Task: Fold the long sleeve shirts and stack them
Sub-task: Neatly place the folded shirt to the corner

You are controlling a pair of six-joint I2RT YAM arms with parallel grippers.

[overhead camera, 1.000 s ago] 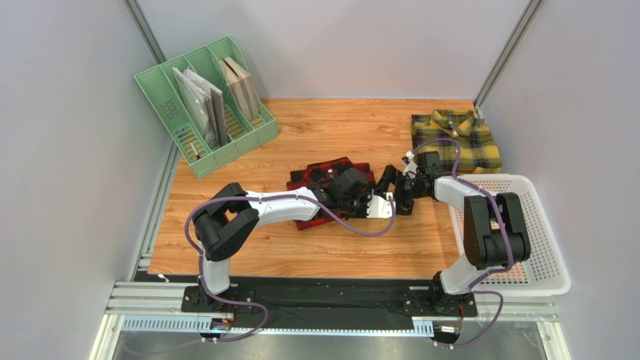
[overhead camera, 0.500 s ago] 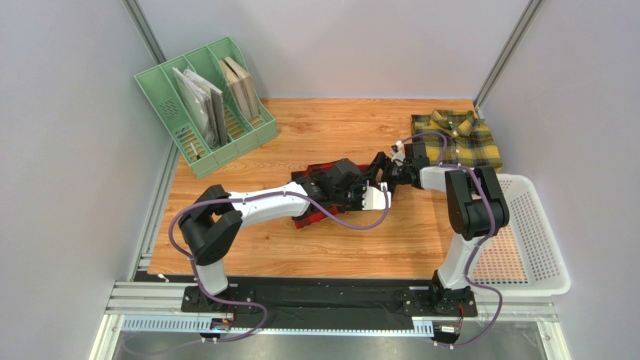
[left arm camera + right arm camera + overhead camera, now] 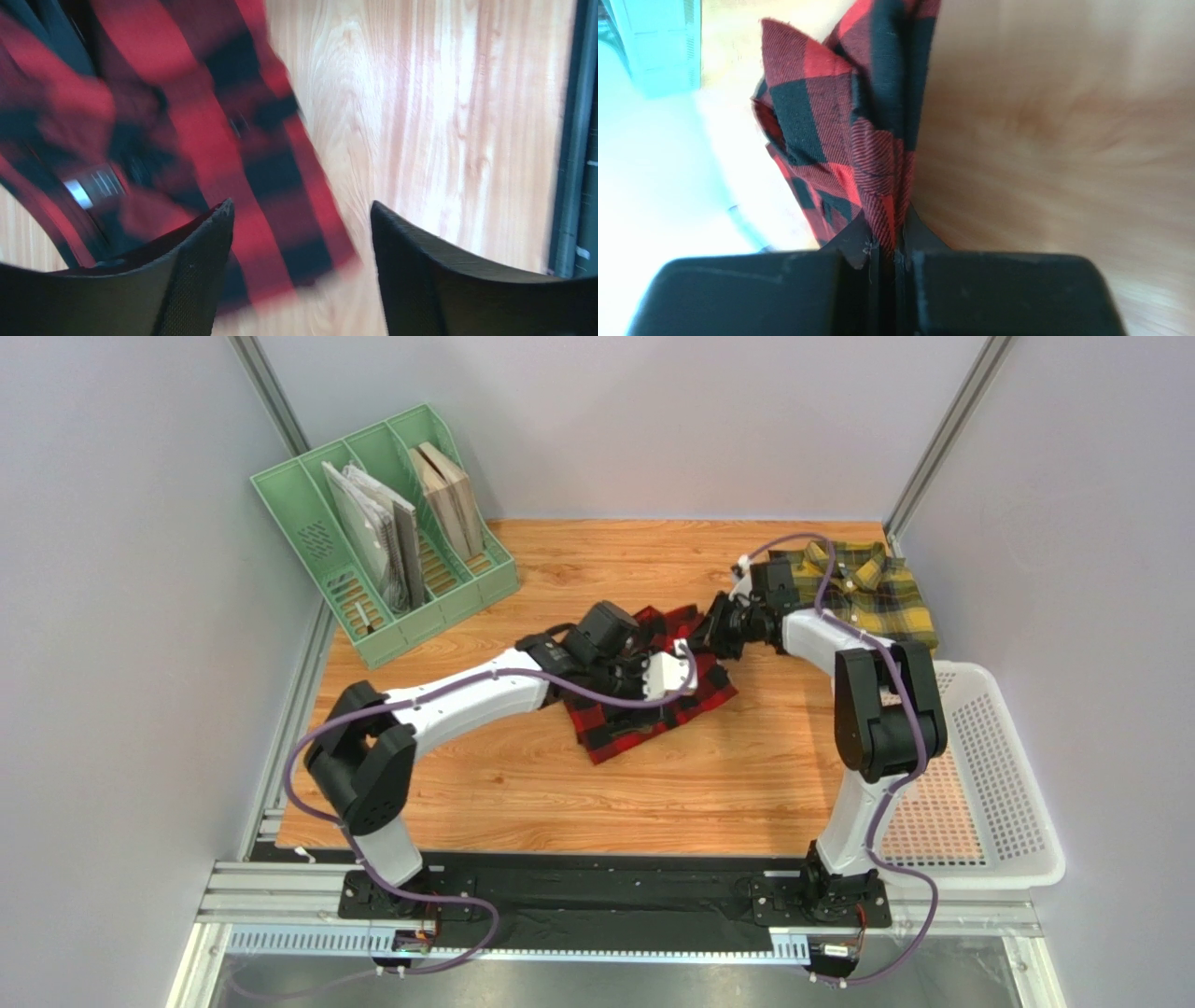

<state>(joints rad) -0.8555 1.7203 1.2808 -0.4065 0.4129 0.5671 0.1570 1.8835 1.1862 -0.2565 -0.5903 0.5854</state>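
The red-and-black check shirt lies bunched mid-table, blurred under my left gripper in the left wrist view. My left gripper hovers over it, open, with nothing between its fingers. My right gripper is at the shirt's far right edge, shut on a raised fold of the red fabric, which stands up from the jaws. The yellow-and-green check shirt lies folded at the far right corner, untouched.
A green file rack holding flat items stands at the far left. A white perforated basket sits at the right edge, beside the right arm. Grey walls close in the table on three sides.
The left gripper opened and let go of the red shirt. The right gripper closed on the shirt's edge. Both arms moved toward the far side, and the shirt shifted with them.
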